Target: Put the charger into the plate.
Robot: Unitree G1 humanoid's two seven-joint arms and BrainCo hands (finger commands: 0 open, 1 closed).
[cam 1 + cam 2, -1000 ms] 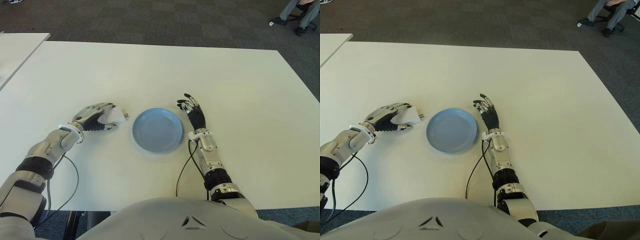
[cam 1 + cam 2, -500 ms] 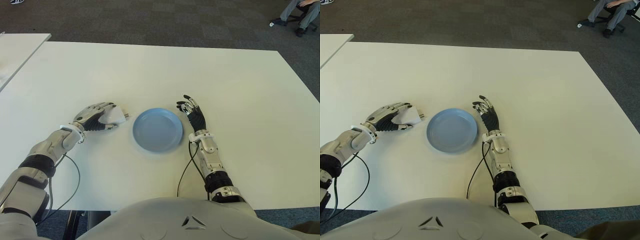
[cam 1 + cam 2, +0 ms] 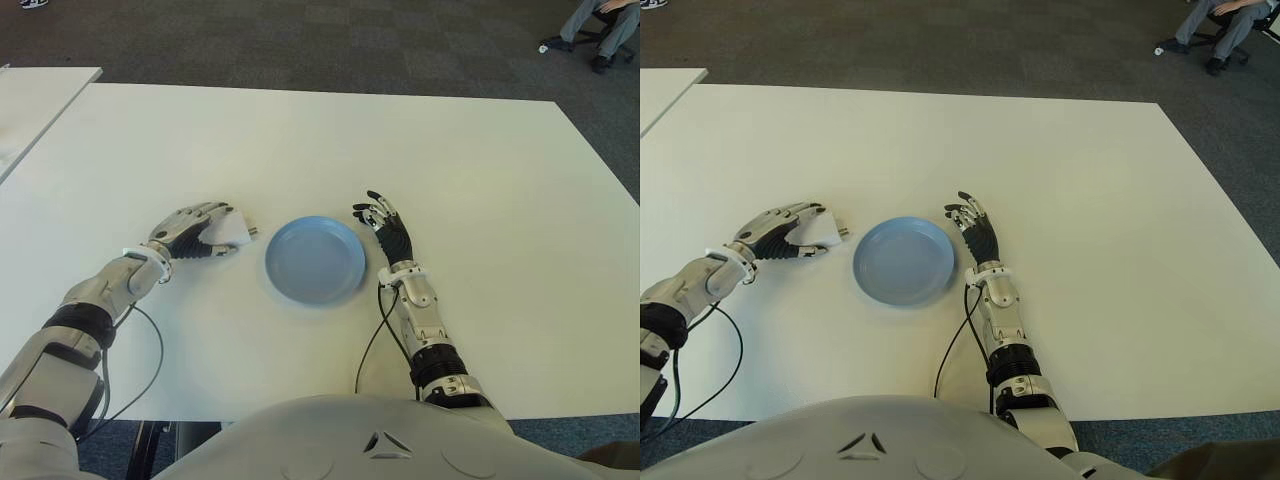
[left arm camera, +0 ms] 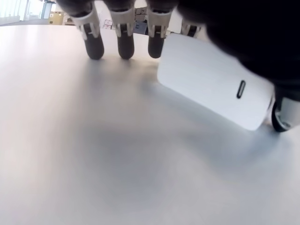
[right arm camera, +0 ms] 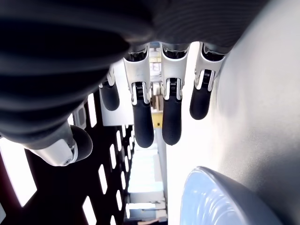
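The white charger [image 3: 233, 232] lies on the white table [image 3: 480, 170] just left of the blue plate [image 3: 315, 260], its metal prongs pointing at the plate. My left hand [image 3: 196, 229] covers the charger from the left. In the left wrist view the charger [image 4: 211, 89] sits tilted between the thumb [image 4: 283, 117] and the fingers [image 4: 123, 42], whose tips touch the table. The plate holds nothing. My right hand [image 3: 386, 224] shows just right of the plate, fingers extended and holding nothing; its wrist view shows the plate's rim [image 5: 220, 197] close by.
A second white table [image 3: 30, 100] stands at the far left. Black cables [image 3: 145, 350] hang from both forearms over the near table edge. A seated person's legs [image 3: 600, 25] show on the carpet at the far right.
The left forearm has drawn slightly inward while the hand stays on the charger. The right arm has barely shifted. The charger and plate have not moved.
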